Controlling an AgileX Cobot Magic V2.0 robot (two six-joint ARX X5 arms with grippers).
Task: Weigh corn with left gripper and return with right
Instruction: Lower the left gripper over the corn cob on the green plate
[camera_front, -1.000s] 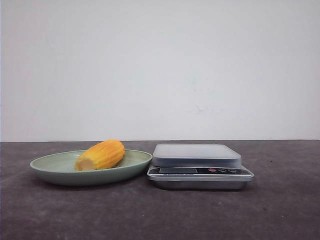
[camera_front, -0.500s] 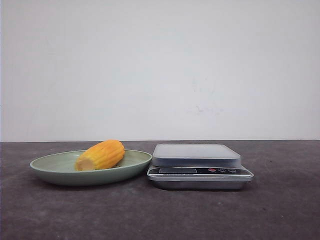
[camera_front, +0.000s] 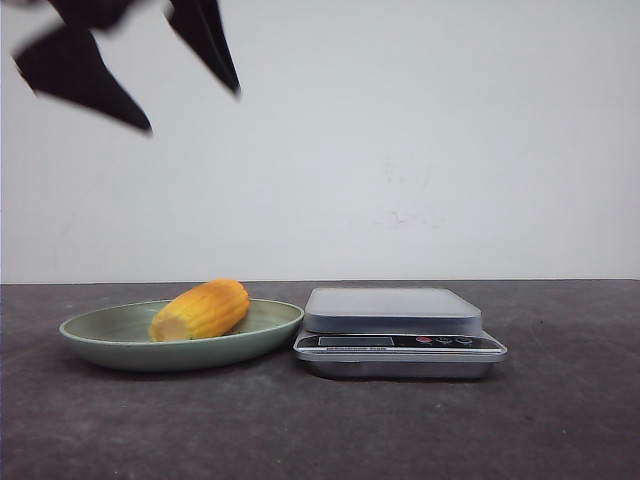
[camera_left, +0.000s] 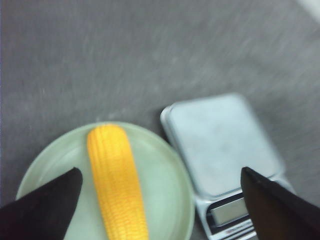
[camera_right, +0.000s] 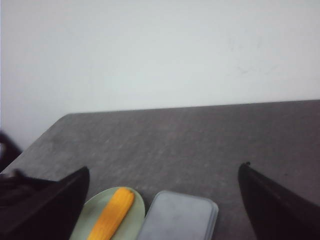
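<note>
The left end effector (camera_front: 140, 70) hangs high with jaws spread wide, nothing between them; the corn (camera_front: 201, 310) lies well below it on the green plate (camera_front: 100, 335), its long axis running between the fingers; the scale (camera_front: 395, 312) sits beside; the right end effector (camera_right: 160, 200), likewise wide, is farther off.

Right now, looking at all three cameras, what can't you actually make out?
- Scale display reading: too small in the front view, blurred in the left wrist view.
- Corn near end: cut off by the left wrist frame edge.
- Left hand: motion-blurred and cut by the front view's top edge.
- Right hand: only finger tips show, at the frame corners.
- Green plate: partly behind a right finger.
</note>
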